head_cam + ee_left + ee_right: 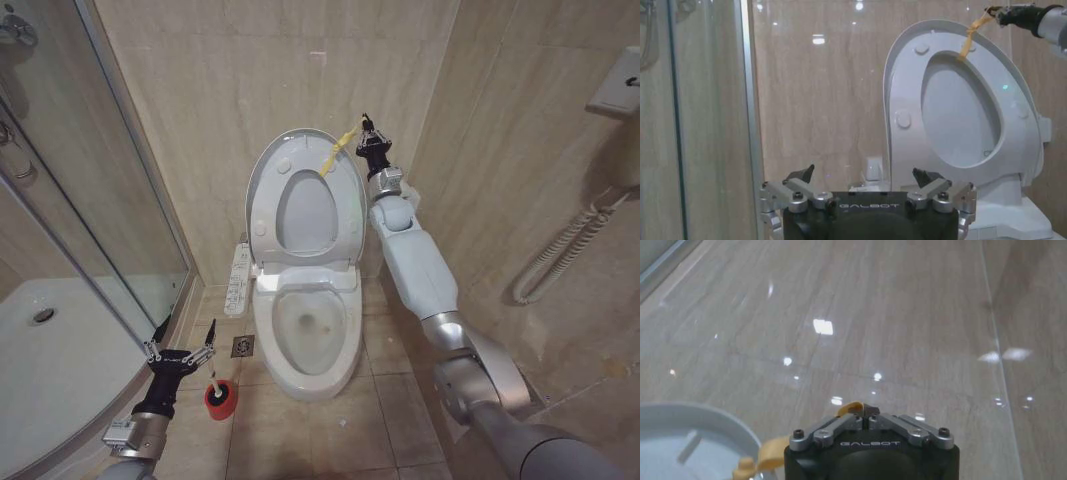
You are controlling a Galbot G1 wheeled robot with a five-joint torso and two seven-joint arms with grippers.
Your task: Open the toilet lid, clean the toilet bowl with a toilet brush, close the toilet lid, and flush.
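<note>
Right hand [366,124] pinches the yellow loop tag [336,150] of the toilet lid [305,198], raised upright vs. the tiled wall. Toilet bowl [305,335] lies exposed. Left hand [181,339], fingers apart, hovers near the toilet brush [214,385] in its red holder [221,400], btwn glass shower door [90,180] and bowl.

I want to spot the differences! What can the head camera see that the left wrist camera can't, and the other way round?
Head view alone: the bowl with its yellowish stain, the brush standing in the red cup on the floor, and the right arm's full length.

Left wrist view alone: nothing new, but a close look at the left gripper, open.

Both: the lid raised against the wall, and the right gripper shut on its yellow tag.
</note>
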